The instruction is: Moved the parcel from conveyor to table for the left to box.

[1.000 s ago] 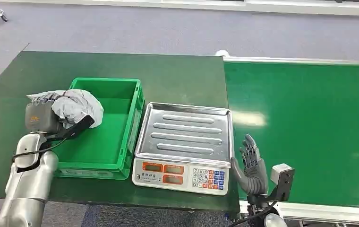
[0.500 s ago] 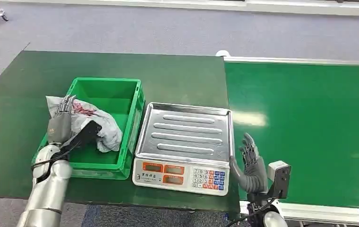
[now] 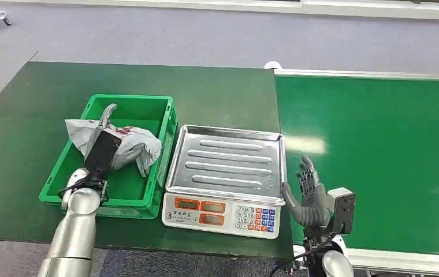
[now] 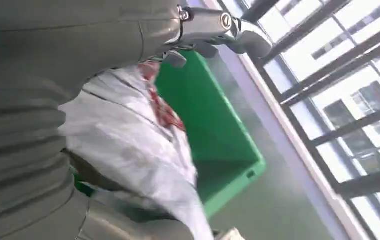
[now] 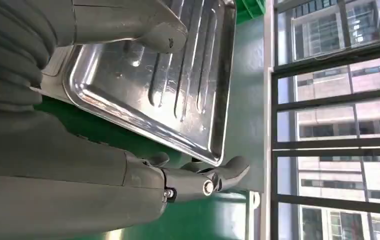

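Left hand (image 3: 103, 151) now above the green bin (image 3: 165, 124), fingers still on the grey parcel (image 3: 130, 147); a second ago it held the parcel above the bin's left rim. Parcel is over the bin, so boxing looks nearly done, release pending. Right hand (image 3: 308, 193) spread, idle beside the scale (image 3: 229, 167), at the conveyor (image 3: 379, 161) edge.

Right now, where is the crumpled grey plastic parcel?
In the head view, the crumpled grey plastic parcel is held by the left hand over the green plastic bin, left of the steel-topped scale.
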